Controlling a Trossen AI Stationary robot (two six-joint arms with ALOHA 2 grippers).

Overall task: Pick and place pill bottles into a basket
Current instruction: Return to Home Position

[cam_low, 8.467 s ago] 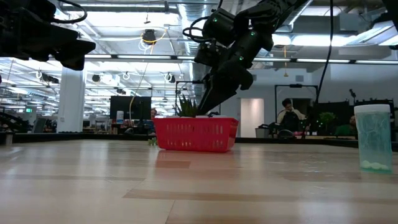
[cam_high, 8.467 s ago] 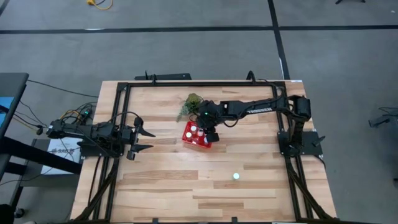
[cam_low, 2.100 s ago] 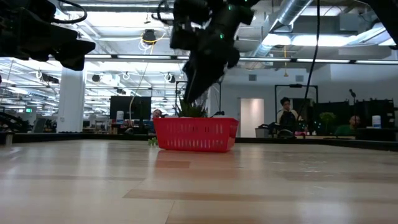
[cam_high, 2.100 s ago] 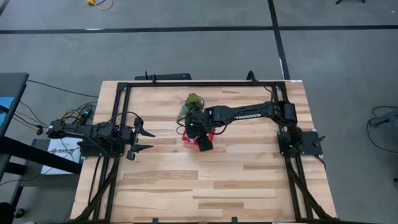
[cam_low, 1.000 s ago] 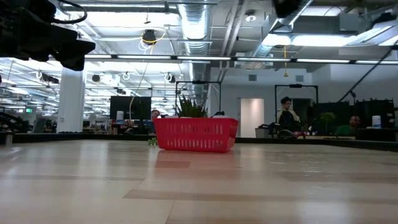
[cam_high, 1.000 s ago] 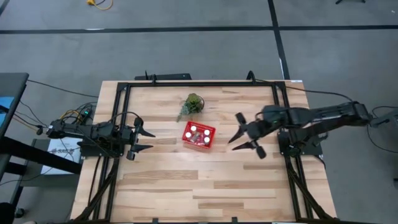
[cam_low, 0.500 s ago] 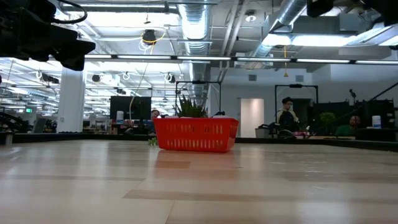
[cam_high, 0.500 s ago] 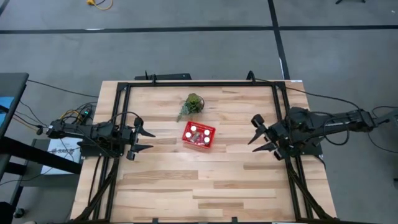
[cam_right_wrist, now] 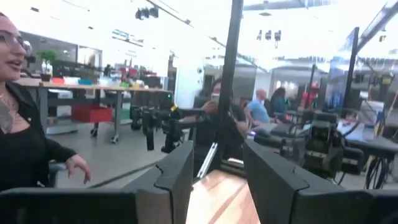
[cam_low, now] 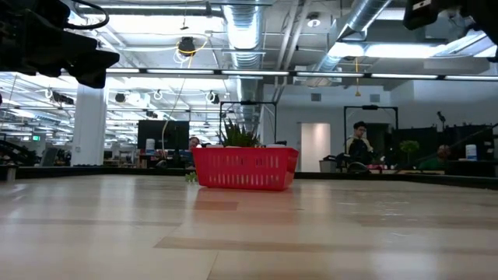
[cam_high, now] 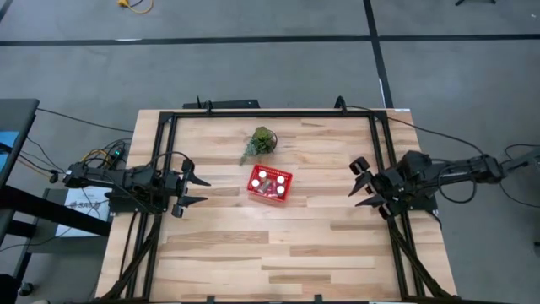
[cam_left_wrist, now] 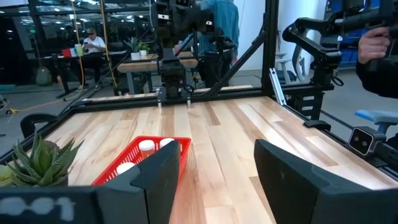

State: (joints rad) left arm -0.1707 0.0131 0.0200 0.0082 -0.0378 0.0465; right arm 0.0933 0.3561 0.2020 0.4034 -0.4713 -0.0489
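Right pincer withdrawn to right edge, fingers spread | left pincer spread

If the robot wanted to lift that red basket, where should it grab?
Probably the rim of one upright wall of the red basket, coming straight down: the top is open and the wall looks thin enough to pinch. Mind the pill bottles inside.
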